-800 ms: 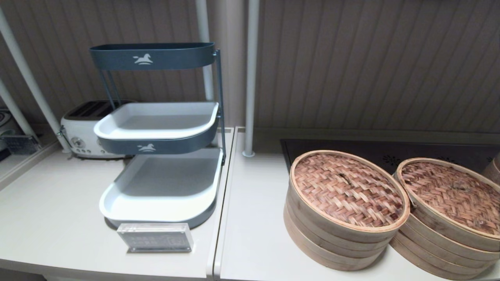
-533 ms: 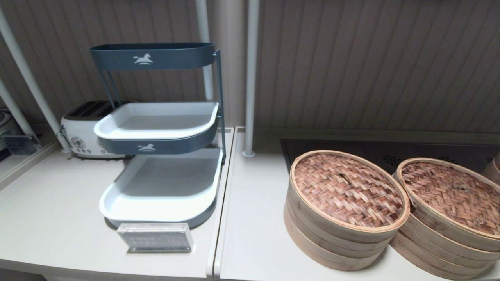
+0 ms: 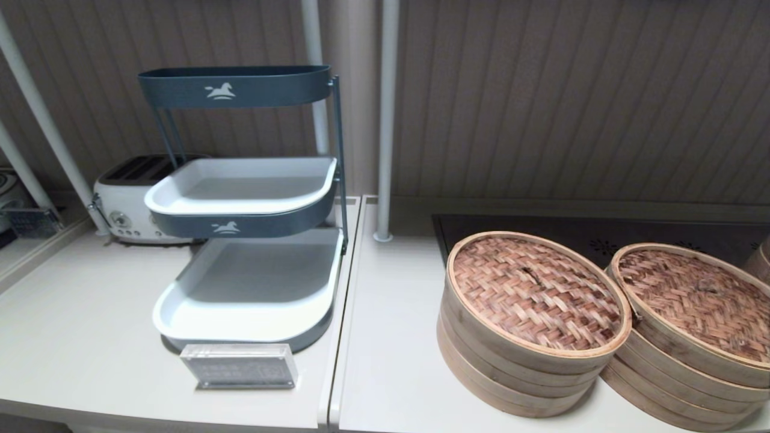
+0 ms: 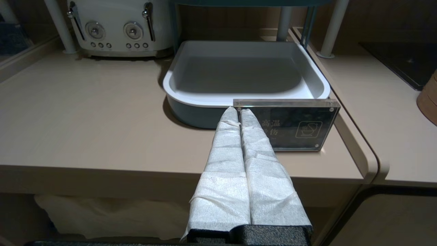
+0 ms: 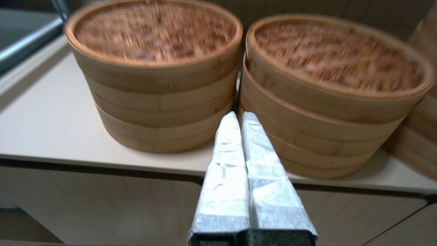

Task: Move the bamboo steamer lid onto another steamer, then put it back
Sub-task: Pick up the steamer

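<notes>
Left claw (image 4: 239, 111) held off the counter's (image 3: 90, 325) front edge, wrapped fingers pressed together, tips pointing at the acrylic sign (image 4: 293, 124) in front of the three-tier tray rack (image 3: 246, 240); toaster (image 3: 129, 198) behind the rack. Right of the rack, bamboo steamer lid (image 3: 535, 291), lighter weave, sits on its own steamer stack. Another steamer (image 3: 692, 361), darker lid on top, stands just beside it on the right, rims about touching. Right claw (image 5: 238, 116) low before the gap between both stacks, fingers together, holding nothing.
</notes>
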Available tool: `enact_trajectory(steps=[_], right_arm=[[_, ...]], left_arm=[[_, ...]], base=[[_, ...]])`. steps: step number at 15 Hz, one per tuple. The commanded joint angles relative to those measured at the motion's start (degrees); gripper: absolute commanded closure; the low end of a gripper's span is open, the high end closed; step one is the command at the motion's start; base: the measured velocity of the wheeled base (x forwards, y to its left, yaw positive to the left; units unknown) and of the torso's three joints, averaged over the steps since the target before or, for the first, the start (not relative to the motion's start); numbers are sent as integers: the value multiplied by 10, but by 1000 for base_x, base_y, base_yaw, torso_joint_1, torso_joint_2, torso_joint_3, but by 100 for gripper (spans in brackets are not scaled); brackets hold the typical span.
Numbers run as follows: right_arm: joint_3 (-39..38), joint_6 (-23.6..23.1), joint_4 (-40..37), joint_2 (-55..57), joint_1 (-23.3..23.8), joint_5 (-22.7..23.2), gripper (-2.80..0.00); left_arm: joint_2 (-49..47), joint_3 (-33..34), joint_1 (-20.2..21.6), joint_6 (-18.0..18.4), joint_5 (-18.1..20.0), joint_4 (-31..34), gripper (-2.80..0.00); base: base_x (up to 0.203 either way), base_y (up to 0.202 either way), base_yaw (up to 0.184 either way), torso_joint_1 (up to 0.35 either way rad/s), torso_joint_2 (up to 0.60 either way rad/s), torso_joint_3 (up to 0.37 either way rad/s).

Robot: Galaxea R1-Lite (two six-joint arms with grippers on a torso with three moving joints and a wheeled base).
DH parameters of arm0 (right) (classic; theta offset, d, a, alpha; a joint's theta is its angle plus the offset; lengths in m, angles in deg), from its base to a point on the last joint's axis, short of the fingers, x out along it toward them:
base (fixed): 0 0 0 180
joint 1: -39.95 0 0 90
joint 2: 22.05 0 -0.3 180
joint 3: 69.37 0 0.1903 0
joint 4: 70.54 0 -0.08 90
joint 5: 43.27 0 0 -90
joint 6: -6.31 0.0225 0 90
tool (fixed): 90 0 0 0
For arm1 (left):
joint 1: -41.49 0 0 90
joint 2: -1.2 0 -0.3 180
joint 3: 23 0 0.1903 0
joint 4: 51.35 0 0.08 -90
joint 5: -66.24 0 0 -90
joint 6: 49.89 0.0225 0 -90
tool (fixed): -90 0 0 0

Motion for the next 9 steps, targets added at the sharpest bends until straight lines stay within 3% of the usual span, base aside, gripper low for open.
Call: enact_trajectory(steps=[1, 5, 9], right_arm=[[76, 0, -39, 16, -1, 1, 0], [226, 0, -90, 181, -2, 10, 0], [409, 9, -109, 419, -3, 23, 0]], left_arm=[[1, 16, 0, 0, -1, 0, 0], [1, 16, 0, 0, 0, 0, 0], [2, 16, 0, 1, -1, 0, 0]], base=[[0, 0, 0, 0, 0, 0], [0, 0, 0, 0, 0, 0], [0, 0, 0, 0, 0, 0]])
